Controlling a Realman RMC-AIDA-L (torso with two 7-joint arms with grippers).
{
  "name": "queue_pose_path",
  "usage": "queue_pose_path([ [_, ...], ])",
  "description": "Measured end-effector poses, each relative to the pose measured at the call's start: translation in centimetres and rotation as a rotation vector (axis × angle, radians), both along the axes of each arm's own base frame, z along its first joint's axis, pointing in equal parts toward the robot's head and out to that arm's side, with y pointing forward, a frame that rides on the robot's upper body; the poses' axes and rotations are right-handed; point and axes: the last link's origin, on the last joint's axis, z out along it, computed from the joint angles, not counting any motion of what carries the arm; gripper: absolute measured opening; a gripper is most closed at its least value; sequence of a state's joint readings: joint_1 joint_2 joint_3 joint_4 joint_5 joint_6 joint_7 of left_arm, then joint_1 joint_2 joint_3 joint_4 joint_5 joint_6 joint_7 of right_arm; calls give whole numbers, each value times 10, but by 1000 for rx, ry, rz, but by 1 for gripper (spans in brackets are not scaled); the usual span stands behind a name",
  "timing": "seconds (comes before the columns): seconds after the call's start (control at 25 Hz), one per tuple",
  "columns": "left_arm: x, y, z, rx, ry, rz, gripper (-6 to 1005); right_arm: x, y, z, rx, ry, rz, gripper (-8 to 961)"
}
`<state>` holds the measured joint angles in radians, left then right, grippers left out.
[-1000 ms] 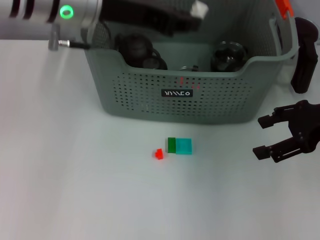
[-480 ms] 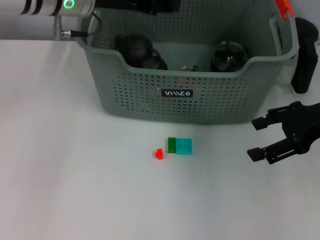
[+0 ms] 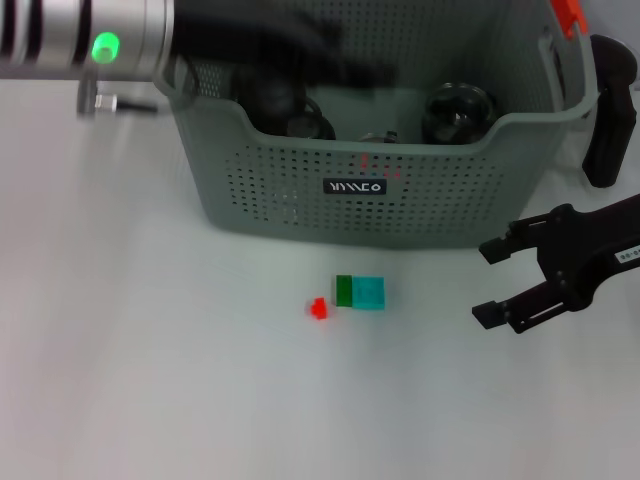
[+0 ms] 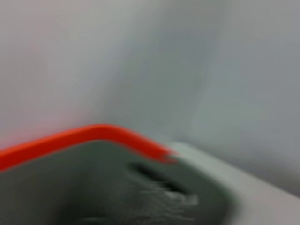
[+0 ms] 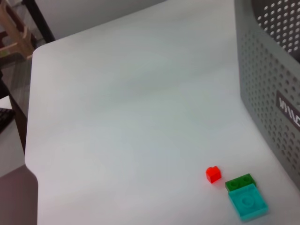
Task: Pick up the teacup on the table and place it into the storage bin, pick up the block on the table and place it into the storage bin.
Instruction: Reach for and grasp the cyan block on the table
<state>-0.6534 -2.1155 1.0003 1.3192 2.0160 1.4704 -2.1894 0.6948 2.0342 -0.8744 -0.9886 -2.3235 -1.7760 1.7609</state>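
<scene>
From the head camera, the grey-green perforated plastic storage bin [image 3: 380, 190] sits on the white table [image 3: 130, 350] and holds dark rounded teaware, too blurred to name. In front of the bin lie a small red block [image 3: 318, 309], and a green block [image 3: 343, 291] touching a teal block [image 3: 368, 292]. The black right gripper [image 3: 488, 283] hovers at the bin's front right corner, fingers spread, empty. The left arm reaches over the bin's rear; its claw is blurred.

The left wrist camera shows the bin's orange handle clip [image 4: 89, 138].

The right wrist camera shows the three blocks just in front of the bin's wall.
</scene>
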Motion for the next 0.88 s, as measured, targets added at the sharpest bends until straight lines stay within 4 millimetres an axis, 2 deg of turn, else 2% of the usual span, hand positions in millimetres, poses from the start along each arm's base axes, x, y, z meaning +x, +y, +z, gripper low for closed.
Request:
queue_pose_path([
  [0.08, -2, -23, -1, -67, -41, -103, 889, -2, 1, -2, -2, -7, 8, 947],
  [0.12, -10, -42, -3, -118, -69, -188, 938, -3, 2, -3, -1, -11, 12, 947],
  [0.16, -10, -42, -3, -118, -69, -188, 938, -4, 2, -5, -4, -17, 17, 947],
  [0.44, -50, -92, -23, -247, -110, -362, 939, -10, 7, -14, -19, -82, 50, 947],
  [0.6, -66, -110, -30, -314, -148, -381, 938, -18, 14, -27, -21, -139, 71, 947],
  [0.88, -83, -117, -33, -310, -176, -340, 938, -38, 24, -63, -38, -275, 129, 947],
])
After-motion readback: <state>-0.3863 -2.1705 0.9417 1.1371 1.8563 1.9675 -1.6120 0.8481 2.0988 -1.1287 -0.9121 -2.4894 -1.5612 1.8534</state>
